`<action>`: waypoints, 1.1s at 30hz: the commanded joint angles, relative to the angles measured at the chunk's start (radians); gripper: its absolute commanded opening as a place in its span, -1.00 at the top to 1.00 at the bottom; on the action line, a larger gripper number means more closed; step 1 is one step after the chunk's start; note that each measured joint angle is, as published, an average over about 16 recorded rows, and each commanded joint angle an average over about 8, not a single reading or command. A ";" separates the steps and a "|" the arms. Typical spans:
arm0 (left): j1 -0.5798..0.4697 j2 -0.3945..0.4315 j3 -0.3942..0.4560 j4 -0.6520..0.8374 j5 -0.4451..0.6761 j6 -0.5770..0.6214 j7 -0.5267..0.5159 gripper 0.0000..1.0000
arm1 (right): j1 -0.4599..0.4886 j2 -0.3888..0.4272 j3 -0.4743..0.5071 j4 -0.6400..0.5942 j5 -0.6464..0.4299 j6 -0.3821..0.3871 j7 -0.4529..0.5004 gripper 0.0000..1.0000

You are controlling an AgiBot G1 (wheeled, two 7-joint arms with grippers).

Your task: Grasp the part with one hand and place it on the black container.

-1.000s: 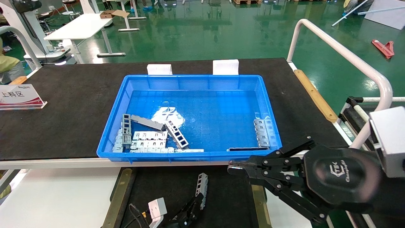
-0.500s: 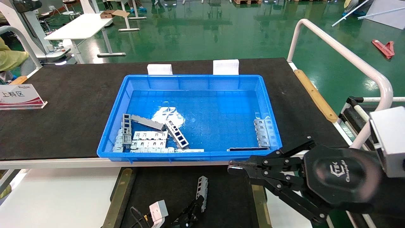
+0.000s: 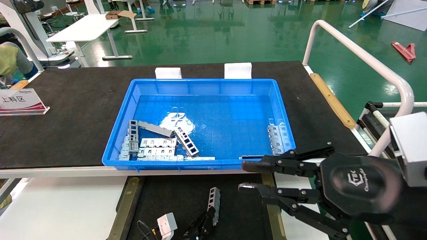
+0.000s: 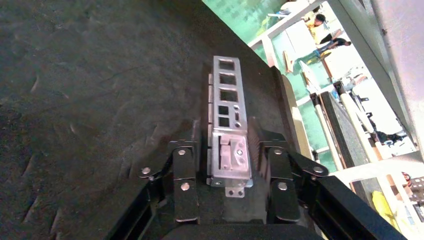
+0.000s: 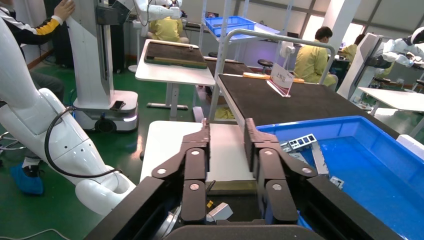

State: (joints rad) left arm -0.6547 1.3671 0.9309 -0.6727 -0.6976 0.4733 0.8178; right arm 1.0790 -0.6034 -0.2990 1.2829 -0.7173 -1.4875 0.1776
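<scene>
L end effector (image 4: 229, 165) apparently has let go of part (image 4: 226, 112) on black container (image 3: 180, 200).

We are on a factory floor: glossy green floor (image 3: 213, 36), workers in yellow coats (image 5: 314, 59), other robot stations (image 5: 107, 55).

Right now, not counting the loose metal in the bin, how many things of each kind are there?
Blue bin: 1
Black container: 1
White blocks: 2
Grippers: 2 (left gripper, right gripper)
Released part: 1
Total: 7
</scene>
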 commanded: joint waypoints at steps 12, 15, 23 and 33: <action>-0.039 -0.018 0.112 0.000 -0.045 0.062 0.084 -1.00 | 0.000 0.000 -0.001 0.000 0.000 0.000 0.000 -1.00; -0.055 -0.035 0.150 0.006 -0.011 0.087 0.077 -1.00 | 0.000 0.000 -0.001 0.000 0.001 0.000 0.000 -1.00; -0.098 -0.129 0.272 -0.003 0.113 0.162 -0.010 -1.00 | 0.000 0.001 -0.001 0.000 0.001 0.001 -0.001 -1.00; -0.181 -0.294 0.433 -0.094 0.286 0.258 -0.159 -1.00 | 0.000 0.001 -0.002 0.000 0.001 0.001 -0.001 -1.00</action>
State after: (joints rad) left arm -0.8349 1.0722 1.3572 -0.7730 -0.4178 0.7306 0.6627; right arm 1.0794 -0.6027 -0.3008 1.2829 -0.7161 -1.4868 0.1767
